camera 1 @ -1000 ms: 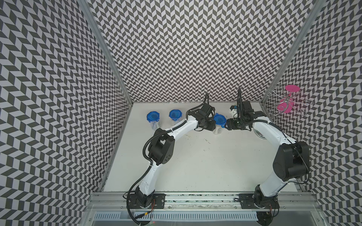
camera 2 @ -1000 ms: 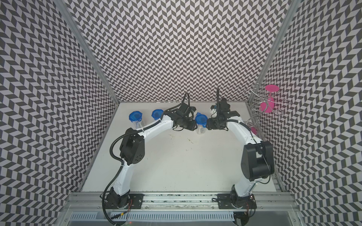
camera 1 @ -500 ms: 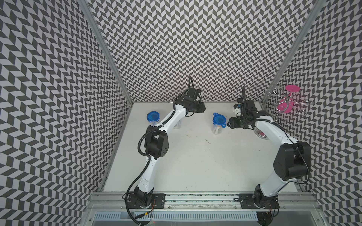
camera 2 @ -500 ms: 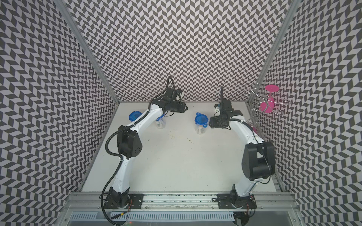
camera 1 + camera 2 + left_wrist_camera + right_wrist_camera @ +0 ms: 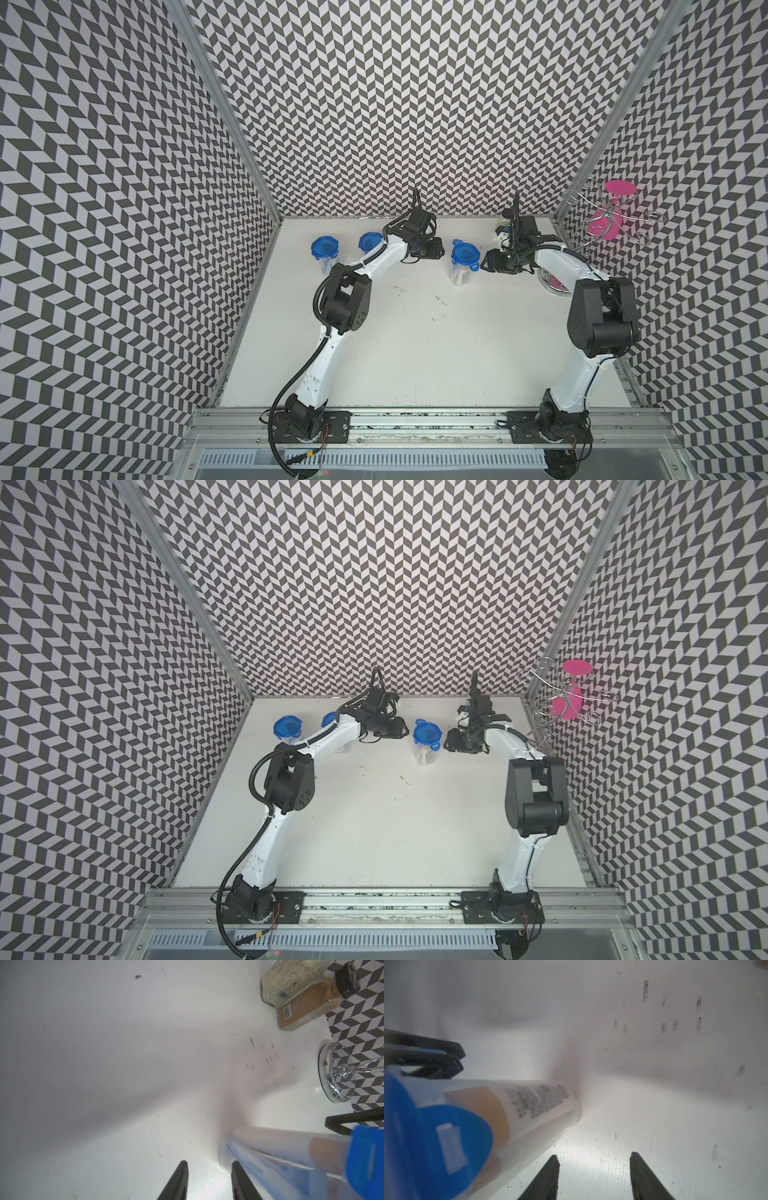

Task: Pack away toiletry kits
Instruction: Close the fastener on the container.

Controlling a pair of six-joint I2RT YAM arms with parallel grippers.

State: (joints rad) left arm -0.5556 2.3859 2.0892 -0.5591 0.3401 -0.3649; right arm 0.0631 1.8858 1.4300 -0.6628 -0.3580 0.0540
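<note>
Left wrist view – A: left hand (image 5: 208,1181) parted, bare tabletop (image 5: 104,1064) between the fingers, nothing gripped. The lidded cup (image 5: 301,1159) sits just beside one finger; contact, cannot tell.
B: Right wrist view: right hand (image 5: 594,1177) parted wider, empty too. Same cup off to one side, gold-capped tube (image 5: 542,1101) inside.
A: Both top views: lidded cup upright, right of centre, between the two hands, blue lid on. Far-left cup (image 5: 324,249) and second cup (image 5: 369,241) upper left, the second half under the left arm (image 5: 374,266).
B: Room: lower half of the tabletop open. Right edge crowded: wire stand (image 5: 604,226); spice jars (image 5: 307,999) near the back edge.
</note>
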